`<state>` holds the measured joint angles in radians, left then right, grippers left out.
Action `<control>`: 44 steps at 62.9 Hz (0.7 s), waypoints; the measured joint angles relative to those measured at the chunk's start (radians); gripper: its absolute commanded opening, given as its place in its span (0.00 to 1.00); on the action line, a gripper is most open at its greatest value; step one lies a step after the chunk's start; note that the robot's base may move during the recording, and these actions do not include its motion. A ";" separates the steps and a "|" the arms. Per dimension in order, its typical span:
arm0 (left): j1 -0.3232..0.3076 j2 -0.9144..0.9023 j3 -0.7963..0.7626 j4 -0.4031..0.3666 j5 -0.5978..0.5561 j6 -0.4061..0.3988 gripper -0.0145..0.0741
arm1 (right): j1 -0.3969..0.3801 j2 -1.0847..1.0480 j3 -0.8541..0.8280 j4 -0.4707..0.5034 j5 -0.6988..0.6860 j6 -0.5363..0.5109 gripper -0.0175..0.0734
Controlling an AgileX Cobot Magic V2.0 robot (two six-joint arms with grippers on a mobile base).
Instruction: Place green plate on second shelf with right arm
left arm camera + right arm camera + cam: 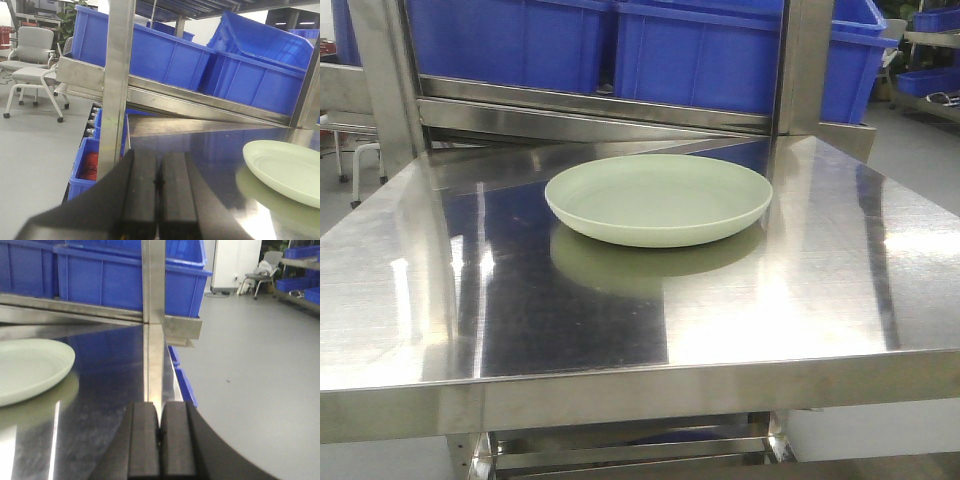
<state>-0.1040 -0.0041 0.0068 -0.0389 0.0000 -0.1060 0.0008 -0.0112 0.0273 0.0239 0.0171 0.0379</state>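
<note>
The pale green plate (658, 198) lies flat on the steel table top (820, 290), a little behind its middle, with nothing touching it. From the left wrist it shows at the right edge (287, 170); from the right wrist it shows at the left edge (27, 367). My left gripper (159, 167) is shut and empty, held well above table height at the table's front left, well apart from the plate. The right gripper (160, 415) is also shut and empty, near the table's right edge. Neither arm appears in the front view. The second shelf cannot be picked out.
Blue plastic bins (720, 50) fill a tilted steel shelf (590, 105) just behind the table. Upright steel posts (802, 70) stand at the back corners. A lower blue bin with red contents (87, 167) sits left of the table. Chairs (30, 55) stand on the grey floor.
</note>
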 measured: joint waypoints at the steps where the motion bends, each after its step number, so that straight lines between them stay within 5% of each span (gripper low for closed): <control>1: 0.000 0.000 0.000 0.000 0.000 0.000 0.31 | 0.000 0.000 0.000 0.011 -0.010 0.010 0.25; 12: 0.000 0.000 0.000 0.000 0.000 0.000 0.31 | 0.000 0.000 -0.011 0.146 -0.146 0.193 0.25; 27: 0.000 0.000 0.000 0.000 0.000 0.000 0.31 | 0.052 0.044 -0.284 0.129 0.135 0.238 0.25; 44: 0.000 0.000 0.000 0.000 0.000 0.000 0.31 | 0.209 0.470 -0.590 0.127 0.291 0.215 0.25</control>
<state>-0.1040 -0.0041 0.0068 -0.0389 0.0000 -0.1060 0.2095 0.4587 -0.5625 0.1506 0.3080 0.2529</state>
